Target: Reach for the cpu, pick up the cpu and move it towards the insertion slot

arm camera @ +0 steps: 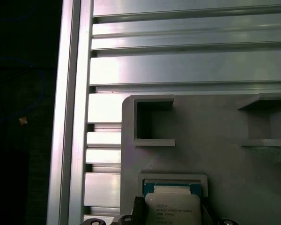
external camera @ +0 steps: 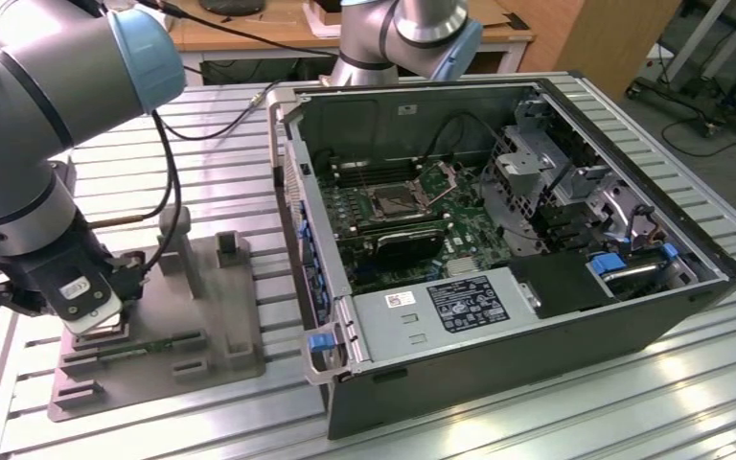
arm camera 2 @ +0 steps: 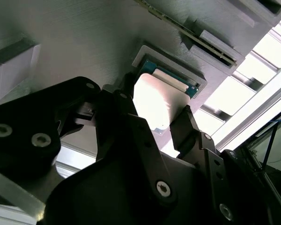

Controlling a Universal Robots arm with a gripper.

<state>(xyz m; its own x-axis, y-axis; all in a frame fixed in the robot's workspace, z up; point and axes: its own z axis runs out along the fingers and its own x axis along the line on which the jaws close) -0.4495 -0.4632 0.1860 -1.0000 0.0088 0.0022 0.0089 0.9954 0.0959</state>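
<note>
An open desktop computer case [external camera: 535, 359] lies on its side on a slotted aluminium bench [external camera: 535, 422], beside a grey plastic fixture [external camera: 234, 326] carrying a green memory stick [external camera: 150, 347]; a wooden desk [external camera: 279, 36] stands behind.

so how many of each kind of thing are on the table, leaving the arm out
cpu: 1
green memory stick: 1
grey fixture: 1
open computer case: 1
total: 4

Robotics laboratory, by our reckoning: we list a jointed robot arm [external camera: 35, 144], slotted aluminium worktable [external camera: 598, 407], opened desktop computer case [external camera: 535, 356], grey plastic fixture [external camera: 208, 321], wooden desk [external camera: 256, 34] behind.
</note>
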